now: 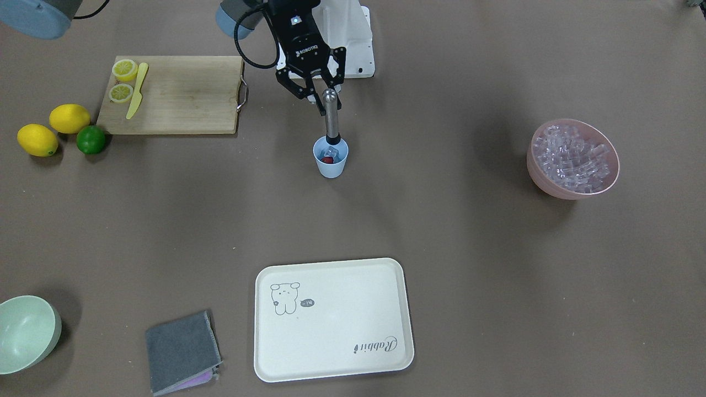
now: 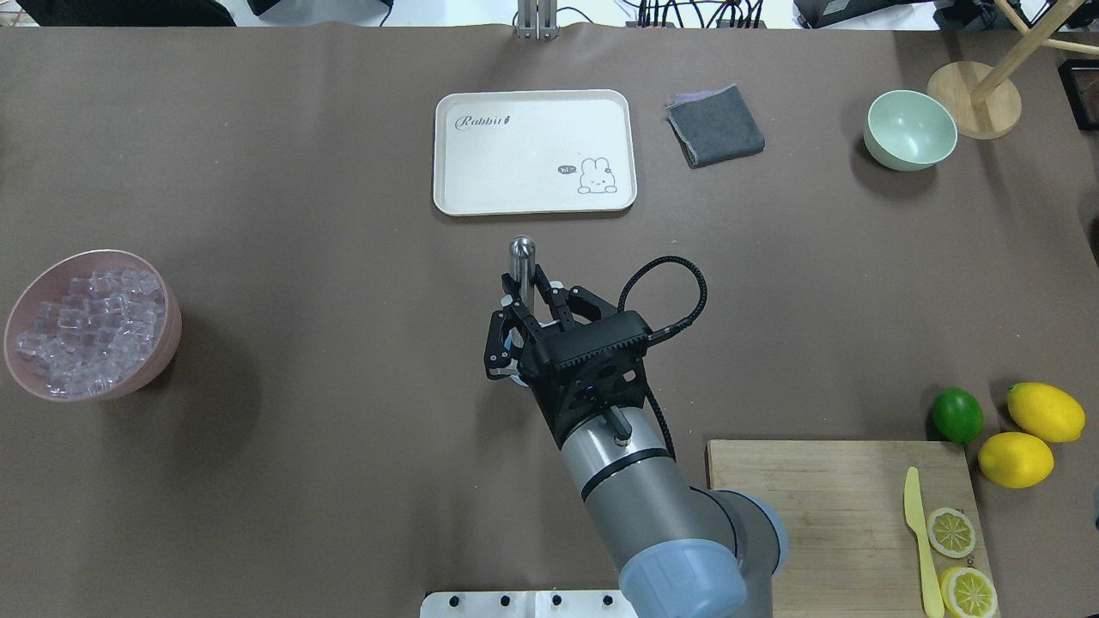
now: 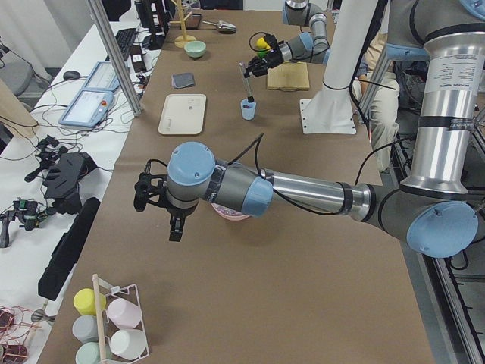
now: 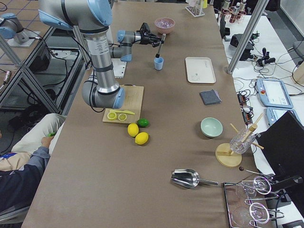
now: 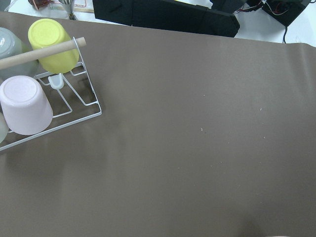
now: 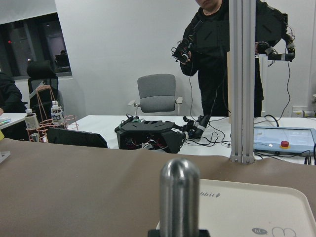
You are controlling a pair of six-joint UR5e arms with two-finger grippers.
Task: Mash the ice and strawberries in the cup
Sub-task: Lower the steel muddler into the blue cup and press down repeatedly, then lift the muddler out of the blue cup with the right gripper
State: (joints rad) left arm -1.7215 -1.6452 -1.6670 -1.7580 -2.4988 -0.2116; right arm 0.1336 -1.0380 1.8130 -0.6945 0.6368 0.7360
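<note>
The light blue cup (image 1: 331, 162) stands mid-table with a red strawberry (image 1: 327, 160) and a clear ice cube (image 1: 330, 151) inside it. A metal muddler (image 1: 331, 118) stands upright with its lower end just at the mouth of the cup. My right gripper (image 1: 326, 96) reaches in level and is shut on the muddler near its rounded top (image 6: 179, 187). In the overhead view the gripper (image 2: 528, 300) hides most of the cup. More ice fills the pink bowl (image 1: 573, 187). My left gripper (image 3: 155, 208) shows only in the exterior left view, high over bare table; I cannot tell whether it is open or closed.
A wooden cutting board (image 1: 182, 96) holds two lemon halves and a yellow knife (image 1: 136, 91). Two lemons and a lime (image 1: 91, 139) lie beside it. A cream tray (image 1: 331, 320), grey cloth (image 1: 179, 350) and pale green bowl (image 1: 25, 333) sit opposite. A cup rack (image 5: 44, 94) stands near my left wrist.
</note>
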